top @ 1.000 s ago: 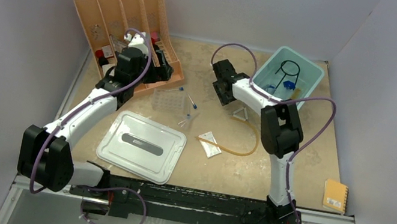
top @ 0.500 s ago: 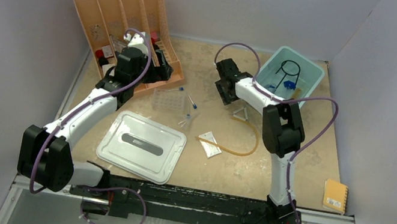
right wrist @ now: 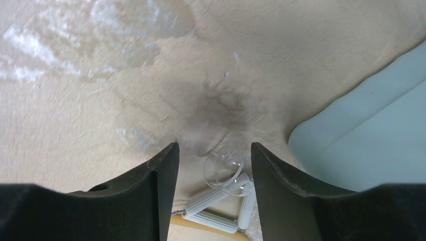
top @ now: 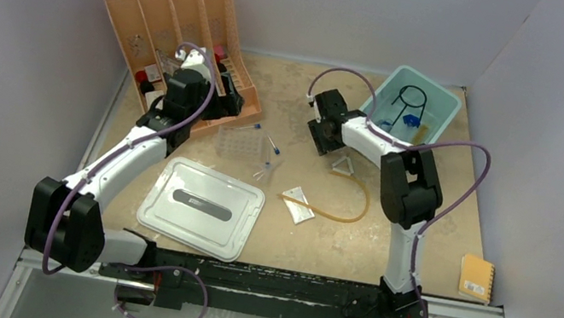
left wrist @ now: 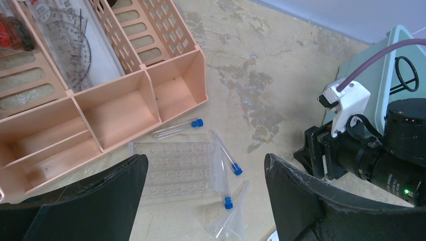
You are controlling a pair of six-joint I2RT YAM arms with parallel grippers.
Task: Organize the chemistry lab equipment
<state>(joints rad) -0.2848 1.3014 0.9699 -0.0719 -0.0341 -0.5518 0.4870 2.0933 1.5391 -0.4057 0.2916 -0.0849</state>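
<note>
White-sleeved wire triangle (right wrist: 207,202) lies flat just behind the fingertips of the right gripper (right wrist: 213,148), its nearest side roughly crosswise to the jaws, which stand spread, pinching nothing.

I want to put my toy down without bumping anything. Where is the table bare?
Bare table lies between the amber hose and the notebook on the right, and at the back between the peach organizer and the teal bin. The middle is crowded: tube rack, blue-capped tubes, packet, wire triangle.
</note>
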